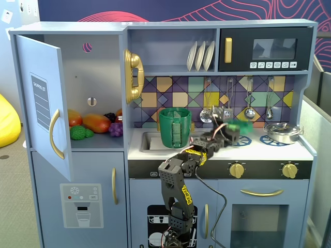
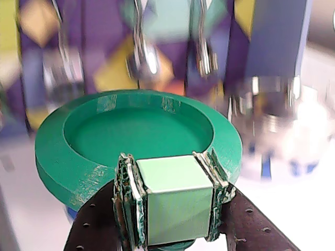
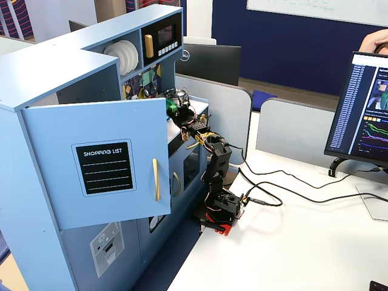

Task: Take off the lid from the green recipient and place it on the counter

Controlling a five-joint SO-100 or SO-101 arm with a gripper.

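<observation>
The green recipient point(image 1: 176, 127) stands open-topped at the sink recess of the counter point(image 1: 258, 150). My gripper point(image 1: 232, 129) is to its right in a fixed view, above a blue burner ring, and is shut on the lid point(image 1: 242, 125), which looks blurred there. In the wrist view the lid point(image 2: 94, 151) is a green round disc with a recessed middle. My gripper point(image 2: 170, 170) clamps its pale green block-like handle point(image 2: 175, 196) from both sides. The lid hangs a little above the pale counter point(image 2: 31, 209). In another fixed view the gripper point(image 3: 176, 109) is by the counter, mostly hidden.
A silver pot point(image 1: 282, 133) sits on the right burner ring, blurred at the right of the wrist view point(image 2: 272, 120). Ladles point(image 1: 250, 111) hang on the tiled back wall. The fridge door point(image 1: 44, 103) stands open at the left. White plates point(image 1: 200, 55) stand on the upper shelf.
</observation>
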